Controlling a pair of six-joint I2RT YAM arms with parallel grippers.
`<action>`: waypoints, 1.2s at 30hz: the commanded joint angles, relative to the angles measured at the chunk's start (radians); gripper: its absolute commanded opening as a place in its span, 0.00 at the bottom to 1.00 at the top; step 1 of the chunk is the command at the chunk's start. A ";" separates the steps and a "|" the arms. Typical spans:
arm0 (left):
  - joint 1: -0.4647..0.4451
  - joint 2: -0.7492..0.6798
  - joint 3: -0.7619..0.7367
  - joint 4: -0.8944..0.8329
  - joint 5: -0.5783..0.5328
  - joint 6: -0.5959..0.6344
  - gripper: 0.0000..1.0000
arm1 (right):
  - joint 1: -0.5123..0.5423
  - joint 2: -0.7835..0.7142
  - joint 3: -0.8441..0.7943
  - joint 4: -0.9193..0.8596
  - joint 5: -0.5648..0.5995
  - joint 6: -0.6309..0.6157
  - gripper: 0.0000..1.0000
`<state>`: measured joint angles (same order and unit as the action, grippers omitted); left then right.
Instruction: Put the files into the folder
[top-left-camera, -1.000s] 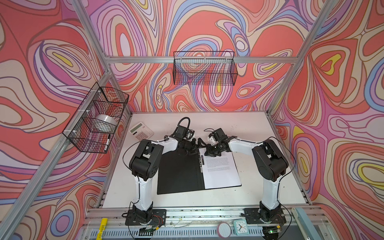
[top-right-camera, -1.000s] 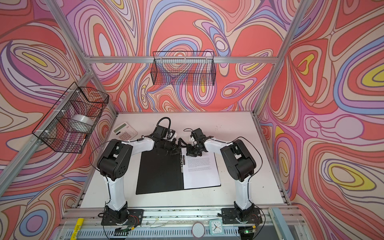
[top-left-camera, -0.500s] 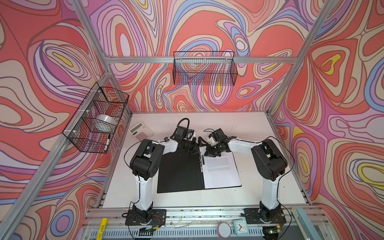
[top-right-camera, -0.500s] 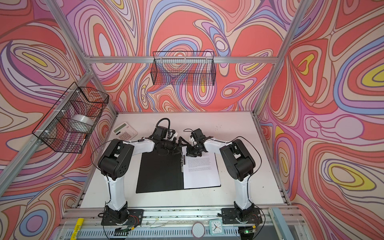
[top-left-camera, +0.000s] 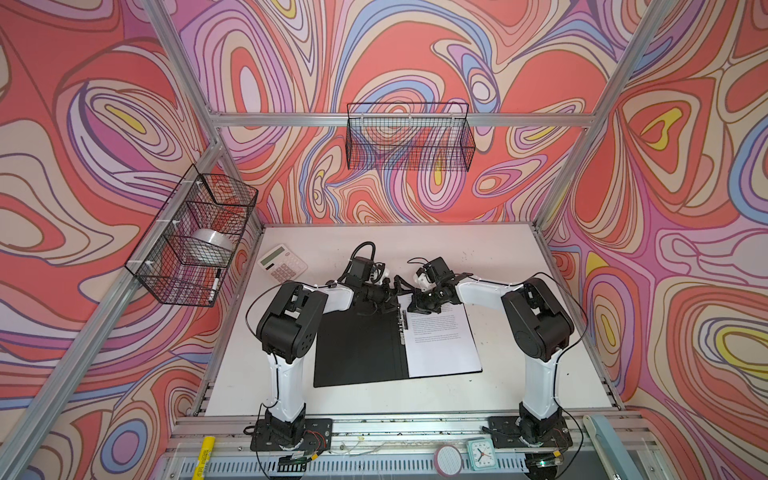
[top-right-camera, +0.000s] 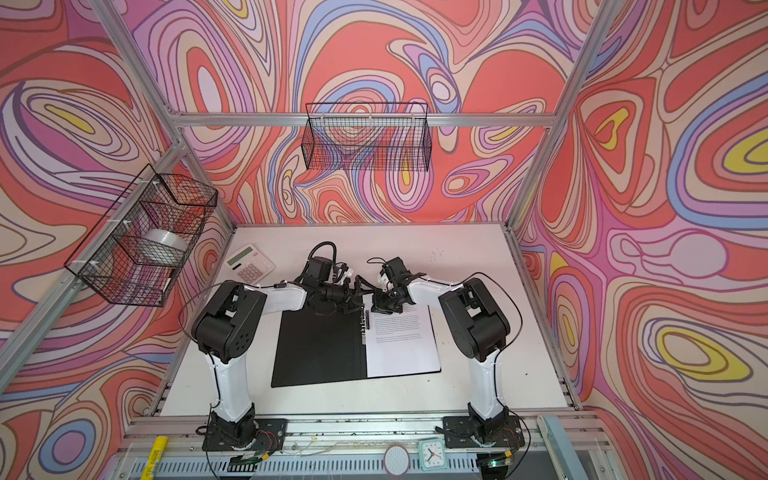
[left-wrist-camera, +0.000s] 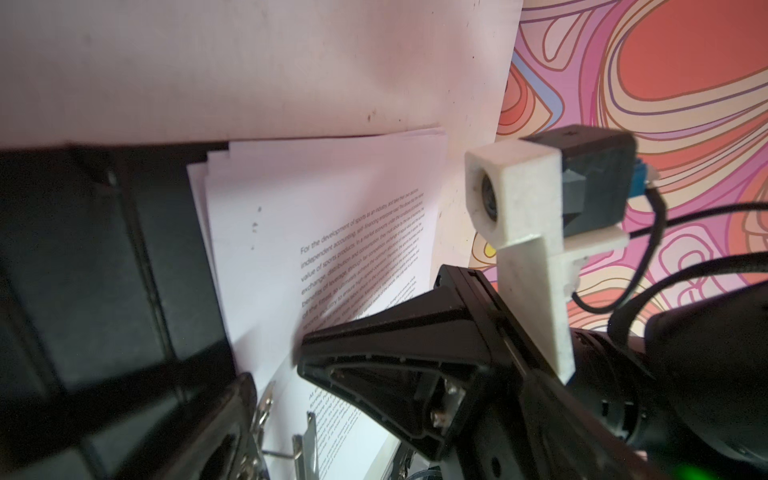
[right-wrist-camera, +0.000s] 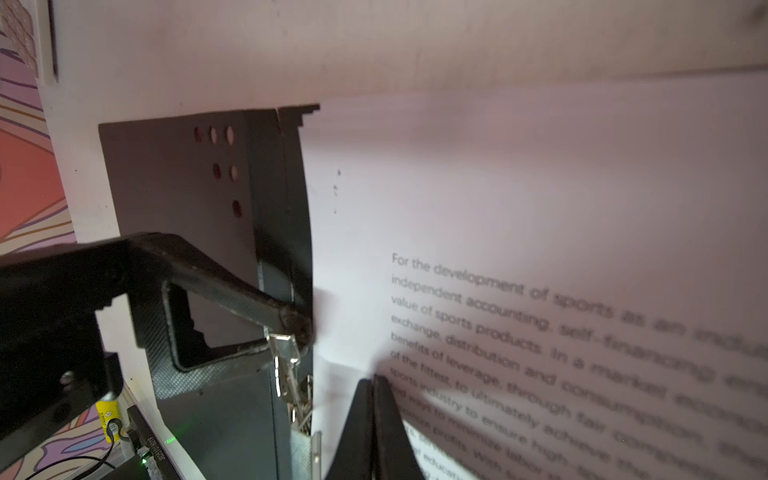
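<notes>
The right gripper (right-wrist-camera: 374, 380) is holding its smooth black fingers pressed together on nothing. Its tips appear to be resting on the top sheet, probably to pin the stack against sliding. The left gripper (top-left-camera: 390, 296) is standing spread wide. One textured black finger (right-wrist-camera: 232, 293) is touching the lever end of the shiny metal spine clip (right-wrist-camera: 286, 357), likely to work it over the paper. The files (top-left-camera: 440, 345), thin white sheets printed with small black text and slightly fanned at a corner, are lying flat on the half of the thin, matt black folder (top-left-camera: 357, 345) nearer the right arm. The folder is lying open on the white table (top-left-camera: 498, 266). Whether the clip is gripping the sheets cannot be told.
</notes>
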<state>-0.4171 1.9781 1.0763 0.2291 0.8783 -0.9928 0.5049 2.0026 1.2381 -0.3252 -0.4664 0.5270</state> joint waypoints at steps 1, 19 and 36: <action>0.002 -0.057 -0.023 0.087 0.018 -0.058 1.00 | 0.005 0.035 0.003 0.008 -0.014 0.012 0.00; 0.012 -0.052 -0.023 0.093 0.022 -0.061 1.00 | 0.005 -0.113 0.054 -0.054 -0.017 -0.002 0.27; 0.010 -0.065 -0.078 0.191 0.045 -0.116 1.00 | 0.005 -0.406 0.020 -0.155 0.026 -0.069 0.62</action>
<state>-0.4049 1.9469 1.0096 0.3805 0.8993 -1.0931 0.5053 1.6451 1.2644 -0.4606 -0.4515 0.4870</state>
